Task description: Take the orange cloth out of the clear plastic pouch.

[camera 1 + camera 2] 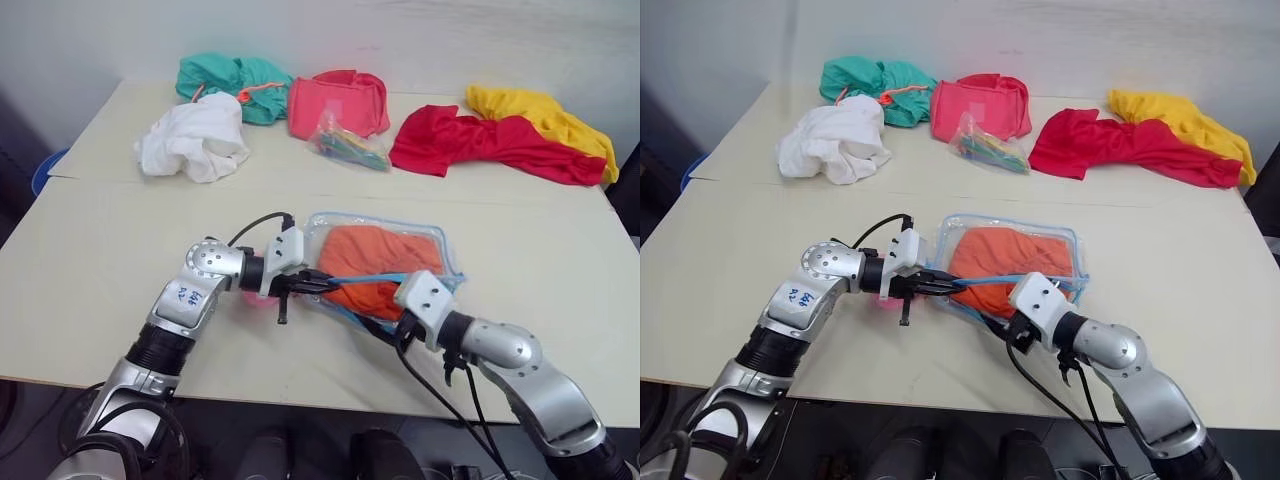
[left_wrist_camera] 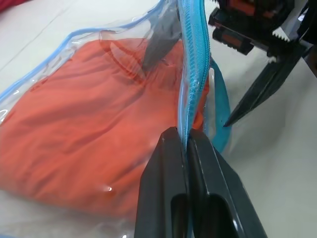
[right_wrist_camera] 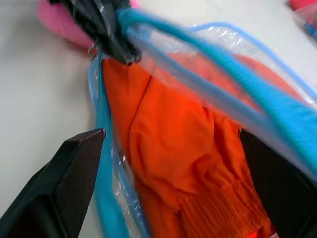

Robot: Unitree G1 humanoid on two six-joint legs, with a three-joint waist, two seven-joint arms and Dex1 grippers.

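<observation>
Right end effector (image 3: 168, 163) sits wide open at the mouth of the clear plastic pouch (image 1: 440, 245), on the tabletop (image 1: 90, 260). Left end effector (image 2: 187, 148) is clamped on the blue zipper trim (image 2: 192, 64), lifting it. Orange cloth (image 1: 375, 262) is inside. Step: reach-in. Next: push in, pinch cloth, pull out.

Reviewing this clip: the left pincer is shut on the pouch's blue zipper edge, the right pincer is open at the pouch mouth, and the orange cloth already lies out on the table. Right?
One thing is wrong: the orange cloth is still inside the clear plastic pouch, as the left eye view shows. The left pincer is indeed shut on the zipper edge, and the right pincer is open at the mouth.
</observation>
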